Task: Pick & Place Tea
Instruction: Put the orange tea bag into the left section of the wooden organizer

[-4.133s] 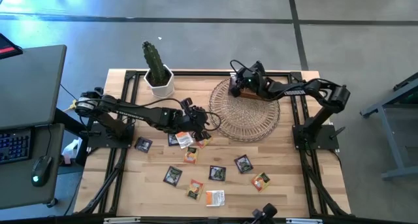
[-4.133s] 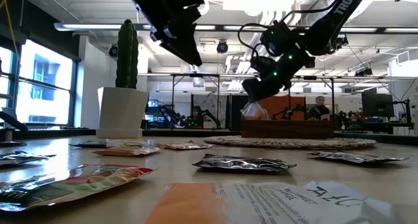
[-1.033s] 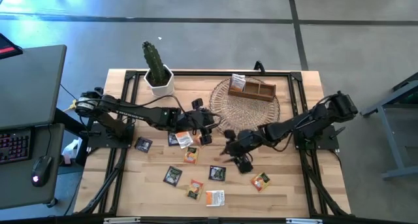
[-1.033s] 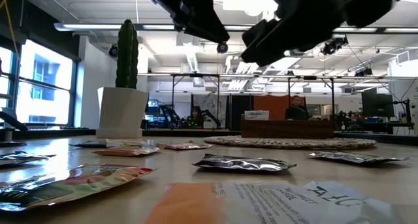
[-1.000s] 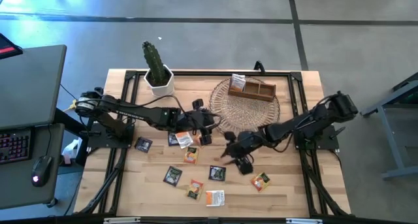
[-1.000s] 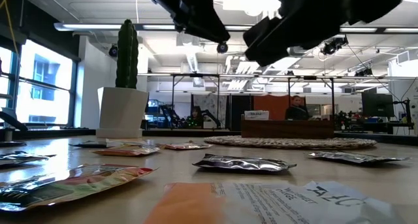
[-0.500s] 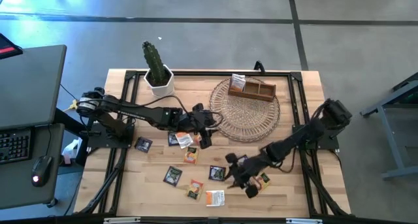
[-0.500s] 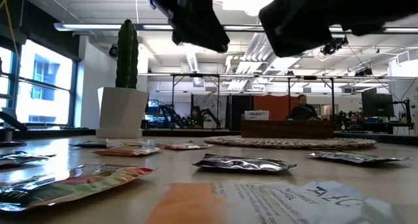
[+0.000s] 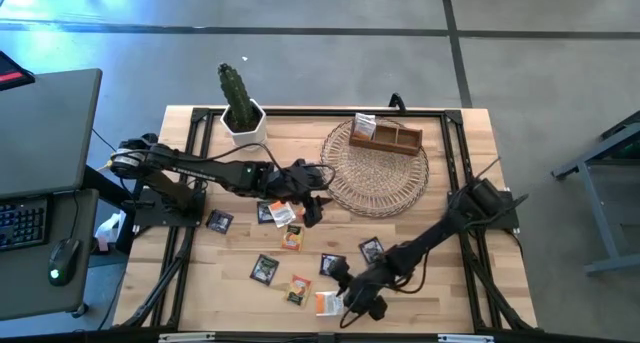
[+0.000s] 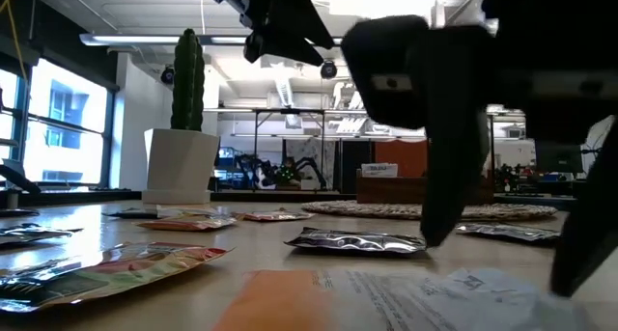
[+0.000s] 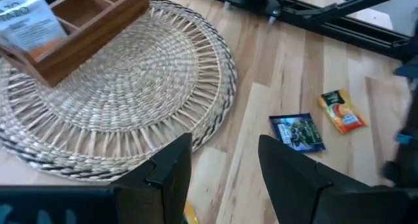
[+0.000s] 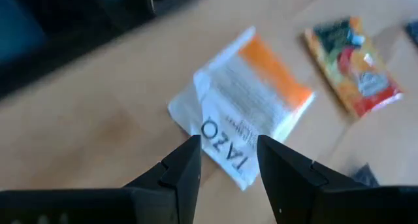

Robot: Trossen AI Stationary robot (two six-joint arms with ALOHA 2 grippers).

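The right gripper [image 9: 352,308] hangs low over the front of the table [image 9: 440,283], its fingers [image 12: 179,168] spread apart just above an orange-and-white tea sachet [image 12: 240,105] that lies flat on the wood beside a yellow-orange sachet [image 12: 353,64]. The left gripper [image 9: 310,211] waits with parted fingers near the edge of the wicker mat [image 9: 385,178]. Other sachets lie scattered across the table, and one stands in the wooden box [image 9: 390,138] on the mat.

Flat tea sachets [image 9: 288,235] scattered on table, one [image 9: 364,126] in box
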